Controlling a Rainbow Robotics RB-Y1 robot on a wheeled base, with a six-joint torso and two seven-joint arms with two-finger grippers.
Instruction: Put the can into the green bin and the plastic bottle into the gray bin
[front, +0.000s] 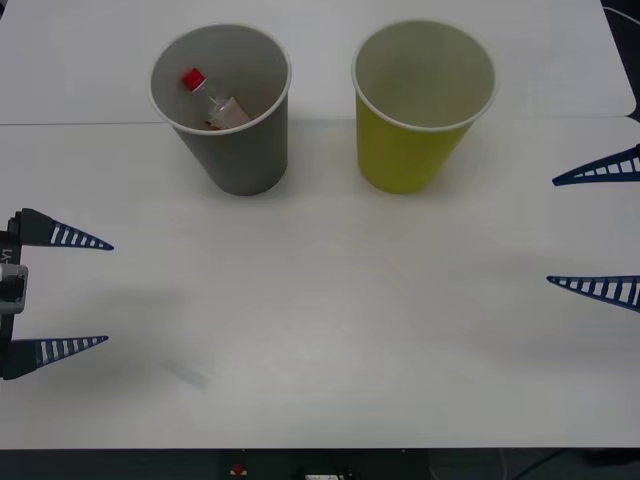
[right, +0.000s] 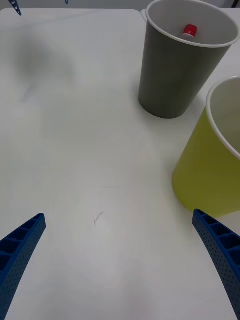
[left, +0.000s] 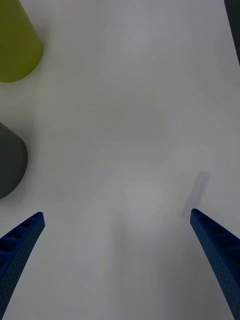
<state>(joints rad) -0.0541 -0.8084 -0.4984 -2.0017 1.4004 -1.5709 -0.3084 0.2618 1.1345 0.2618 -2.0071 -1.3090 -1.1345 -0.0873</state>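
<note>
The plastic bottle (front: 212, 100) is lying tilted inside the gray bin (front: 240, 150), red cap toward 10 o'clock. The green bin (front: 405, 150) is standing just beside it at 3 o'clock, seemingly empty. Both are sitting upright on the white counter (front: 330, 320). The left hand (front: 85, 293) and right hand (front: 575, 232) are hovering wide open at 9 and 3 o'clock.

The front camera sits high above the arms and looks forward and down on the white table (front: 320, 330), with both bins at the far side. The right wrist camera hangs low over the table, facing across it toward the gray bin (right: 175, 65) and the green bin (right: 210, 170), which stand close before it. The left wrist camera looks steeply down at the tabletop, catching both bins' bases at its edge. All three views share the bins.
</note>
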